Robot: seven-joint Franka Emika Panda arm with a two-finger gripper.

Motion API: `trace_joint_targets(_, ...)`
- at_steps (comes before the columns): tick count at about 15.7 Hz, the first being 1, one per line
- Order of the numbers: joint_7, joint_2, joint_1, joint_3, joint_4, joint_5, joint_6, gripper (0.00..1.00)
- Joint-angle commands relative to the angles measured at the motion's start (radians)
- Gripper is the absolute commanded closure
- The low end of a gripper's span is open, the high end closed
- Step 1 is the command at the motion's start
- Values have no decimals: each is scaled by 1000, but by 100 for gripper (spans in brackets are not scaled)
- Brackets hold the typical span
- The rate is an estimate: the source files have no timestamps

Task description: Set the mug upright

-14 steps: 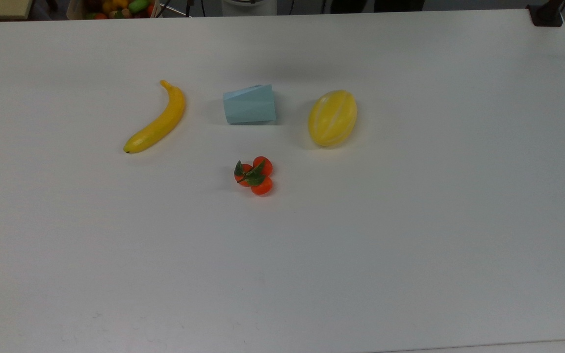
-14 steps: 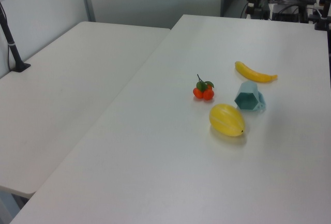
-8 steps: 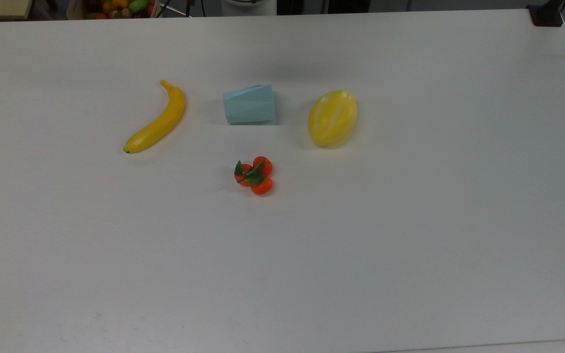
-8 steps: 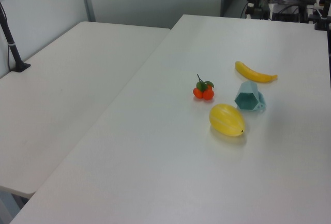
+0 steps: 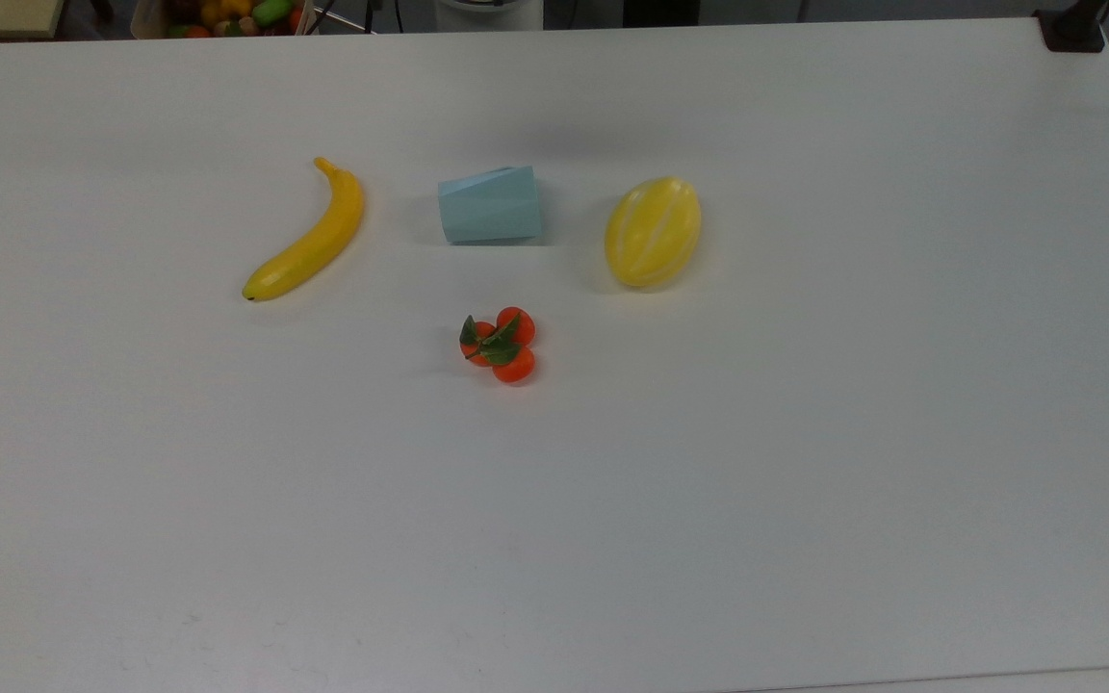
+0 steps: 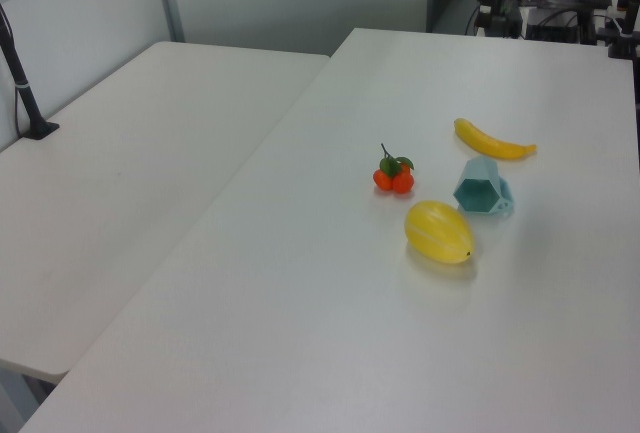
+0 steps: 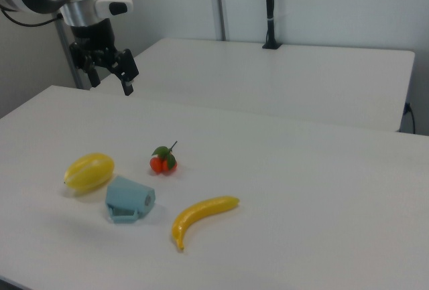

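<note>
The mug [image 5: 490,205] lies on its side on the white tabletop [image 5: 805,433], between the banana [image 5: 309,236] and the melon [image 5: 653,231], touching neither; in the left view its hexagonal mouth [image 6: 480,188] faces the camera; the tomato cluster [image 5: 500,345] sits nearby; the tool [image 7: 115,72] hangs above the tabletop well away from the mug, fingers seemingly parted, holding nothing.

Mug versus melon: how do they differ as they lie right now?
The mug is pale blue with flat facets; the melon is yellow, rounded and striped. The mug is hollow, its hexagonal mouth open sideways in the left view; the melon is closed all round. Both lie on the white table, apart, and look similar in size.
</note>
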Motion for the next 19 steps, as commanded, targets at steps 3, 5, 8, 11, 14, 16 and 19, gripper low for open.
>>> trace_joint_targets(3, -22, -15, 0, -5, -5, -3, -12, 0)
trace_joint_targets(5, -22, -13, 0, -5, -5, -3, -11, 0)
trace_joint_targets(8, -10, -15, 15, 1, 0, -8, -15, 0)
trace_joint_targets(11, -5, -39, 67, 7, 5, -11, -69, 0)
trace_joint_targets(14, 109, -50, 148, 9, 9, -28, -80, 0)
trace_joint_targets(16, 217, -50, 176, 33, 17, -41, -95, 0)
trace_joint_targets(19, 275, -48, 176, 140, 3, -107, -126, 0)
